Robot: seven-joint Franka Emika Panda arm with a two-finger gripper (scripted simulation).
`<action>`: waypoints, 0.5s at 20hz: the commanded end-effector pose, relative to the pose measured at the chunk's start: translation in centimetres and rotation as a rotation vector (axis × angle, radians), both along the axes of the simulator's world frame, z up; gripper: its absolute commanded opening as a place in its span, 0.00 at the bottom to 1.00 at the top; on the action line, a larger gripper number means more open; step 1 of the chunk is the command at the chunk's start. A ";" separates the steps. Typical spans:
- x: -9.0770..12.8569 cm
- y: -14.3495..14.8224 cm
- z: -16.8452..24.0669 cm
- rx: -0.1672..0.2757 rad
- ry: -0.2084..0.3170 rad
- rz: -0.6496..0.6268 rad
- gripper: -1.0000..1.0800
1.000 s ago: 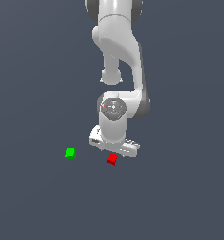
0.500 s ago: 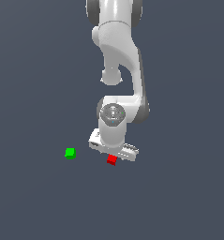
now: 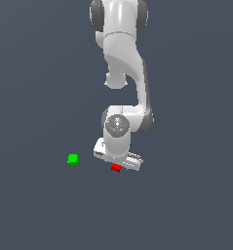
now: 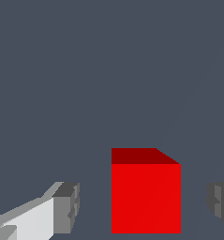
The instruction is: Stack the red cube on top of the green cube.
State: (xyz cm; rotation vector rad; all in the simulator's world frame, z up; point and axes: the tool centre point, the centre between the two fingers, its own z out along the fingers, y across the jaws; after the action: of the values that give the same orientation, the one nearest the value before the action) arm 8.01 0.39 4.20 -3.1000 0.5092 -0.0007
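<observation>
Bright red and tiny, the plain red cube [image 3: 116, 167] sits on the flat slate-grey table [image 3: 186, 205], right under the white robot gripper [image 3: 119, 163] and partly tucked beneath the gripper's lower edge in the exterior view. From the wrist view the red cube [image 4: 145, 197] fills the space between the two dark grey fingertips [image 4: 66, 206], with clear grey table showing on both sides of it, so the jaws stand wide and neither pad touches the cube. One lit face of the red cube looks at the wrist camera, and a darker red face shows above it. The cube sits flat, not tilted.

Taking the red cube as the landmark: the tiny plain bright green cube [image 3: 73, 159], the same size, rests on the table well apart from the red cube, toward the exterior view's left and a touch farther back. Nothing lies between the two. The gripper hangs directly over the red cube, its white body slanted, and the glossy white Panda arm [image 3: 123, 63] rises from it straight up past the top of the exterior view. The round wrist joint with its grey disc [image 3: 117, 125] sits just above the red cube, over the gripper. The green cube stands alone, untouched by the arm.
</observation>
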 end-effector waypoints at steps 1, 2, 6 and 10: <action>-0.1 0.0 -1.3 0.000 0.001 -0.001 0.96; -0.1 0.0 -1.7 0.000 0.001 -0.001 0.96; 0.0 0.0 -2.3 0.000 0.001 -0.001 0.96; 0.1 0.0 -2.2 0.000 0.001 -0.001 0.00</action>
State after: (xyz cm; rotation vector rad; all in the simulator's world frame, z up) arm 8.05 0.38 1.96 -3.1000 0.5101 0.0015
